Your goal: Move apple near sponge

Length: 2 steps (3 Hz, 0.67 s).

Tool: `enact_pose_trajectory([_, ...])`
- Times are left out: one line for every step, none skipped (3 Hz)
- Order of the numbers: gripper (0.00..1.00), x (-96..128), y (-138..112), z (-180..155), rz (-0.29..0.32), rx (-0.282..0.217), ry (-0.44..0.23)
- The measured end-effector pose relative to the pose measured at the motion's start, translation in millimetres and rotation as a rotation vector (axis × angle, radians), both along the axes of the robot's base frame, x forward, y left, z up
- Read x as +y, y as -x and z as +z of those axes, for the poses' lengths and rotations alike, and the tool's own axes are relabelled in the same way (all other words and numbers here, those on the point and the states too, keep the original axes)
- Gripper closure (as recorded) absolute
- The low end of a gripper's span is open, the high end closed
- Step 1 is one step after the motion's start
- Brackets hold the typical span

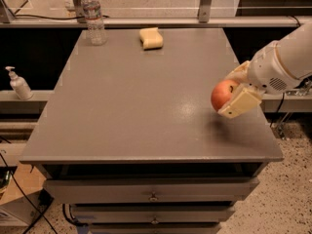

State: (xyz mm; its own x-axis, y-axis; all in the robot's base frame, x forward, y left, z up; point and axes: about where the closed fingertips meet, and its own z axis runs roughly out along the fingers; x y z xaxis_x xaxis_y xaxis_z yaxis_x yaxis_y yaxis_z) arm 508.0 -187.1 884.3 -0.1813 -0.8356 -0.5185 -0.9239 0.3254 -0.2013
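Now the gripper's (227, 94) blocky cream fingers (240, 103) pinch the round, smooth red-orange apple (222, 94) just above the matte grey table's (122, 106) right side, well apart from the pale, wavy-edged foam sponge (151, 38) near a clear plastic bottle (93, 16) at the far edge

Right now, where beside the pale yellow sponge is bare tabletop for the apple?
The gripper holds the round red-orange apple above the grey table near its right edge. Bare top lies in front of and right of the pale yellow foam sponge. Left of it, the clear plastic water bottle narrows the gap.
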Motion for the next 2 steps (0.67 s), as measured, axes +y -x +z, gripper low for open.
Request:
enact_pose_trajectory([1.00,22,-32,2,0.032,-0.033,-0.012])
enact_pose_trajectory([1.00,45,-80,4,0.012,-0.072,-0.040])
